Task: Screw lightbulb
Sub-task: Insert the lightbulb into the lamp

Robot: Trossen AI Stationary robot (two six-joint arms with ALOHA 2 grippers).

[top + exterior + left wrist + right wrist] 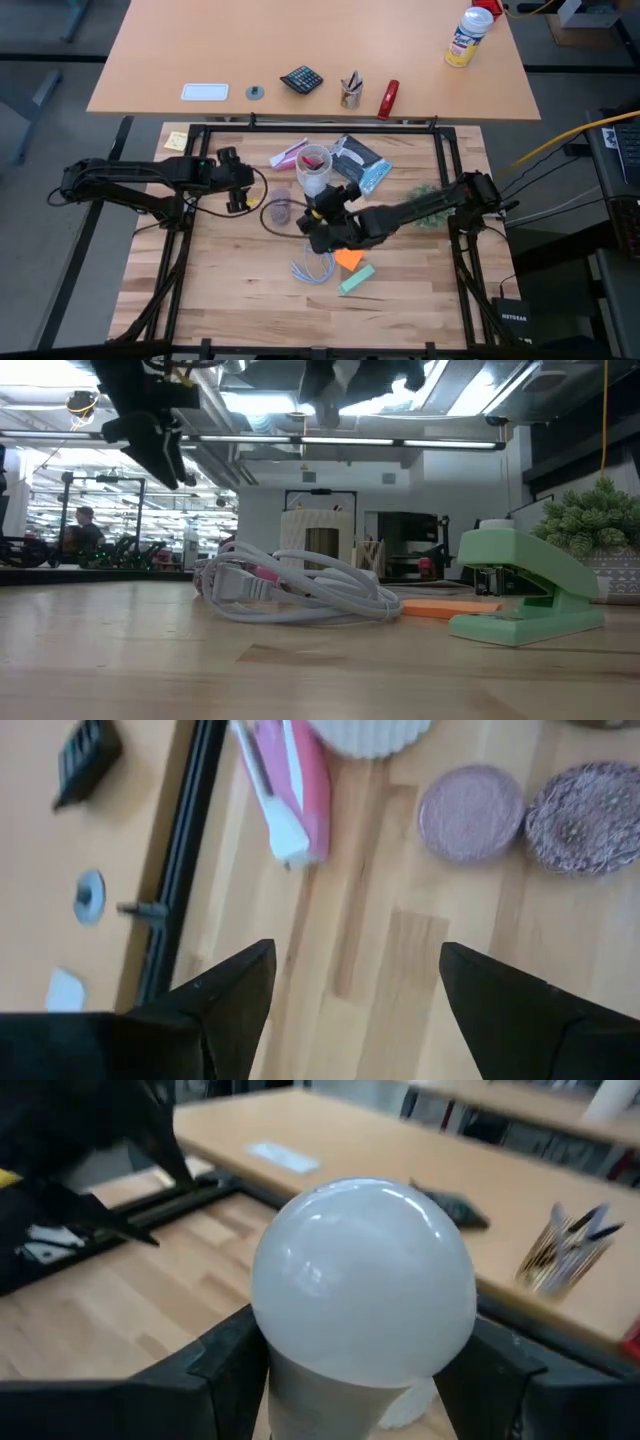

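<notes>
The lightbulb [362, 1280], white and round-headed, sits between the fingers of my right gripper [362, 1330], which is shut on it above the middle of the table [322, 212]. A white ribbed cup [313, 170] stands upright just beyond it toward the far edge. My left gripper [357, 955] hangs open and empty over the table's left part [236, 186], above bare wood. My right gripper pinches the lightbulb between its two fingers at the lower part of its globe, where it narrows to the neck [300, 1390]. The round head sticks out forward past the fingertips [235, 1350]. The bulb is lifted clear of the table.
A looped white cord [300, 592], an orange pad [348, 258] and a green stapler [525, 595] lie near the front. A pink tube [290, 790], two round coasters [470, 810], a blue-white packet [360, 165] and a small plant [430, 205] surround the cup.
</notes>
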